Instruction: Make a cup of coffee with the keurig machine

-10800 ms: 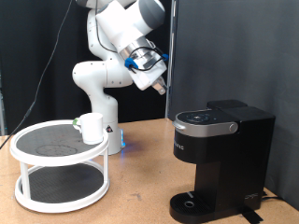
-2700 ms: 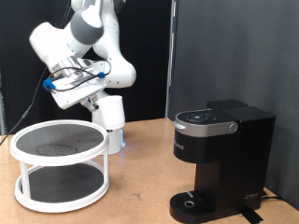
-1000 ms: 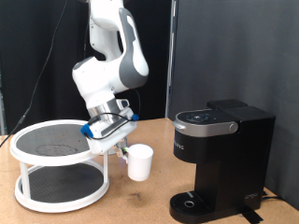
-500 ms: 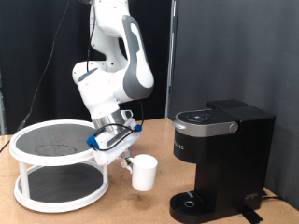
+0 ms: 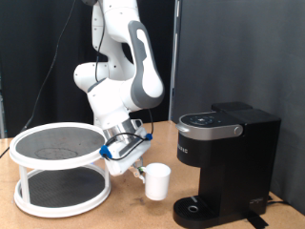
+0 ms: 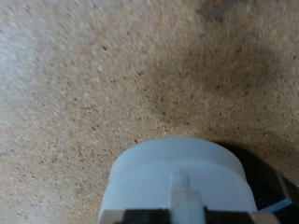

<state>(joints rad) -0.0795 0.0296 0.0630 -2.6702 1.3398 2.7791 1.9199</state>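
Cup [image 6: 179, 177] cut off, handle unseen.

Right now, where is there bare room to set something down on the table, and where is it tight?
The table is bare along the front, between the white two-tier rack and the keurig machine. The rack's top tier is bare too. It is tight beside the machine, where the hand holds the cup.

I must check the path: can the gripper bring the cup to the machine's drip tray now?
Probably yes. The gripper holds the cup just off the exterior view's left of the machine, and nothing stands between it and the drip tray.
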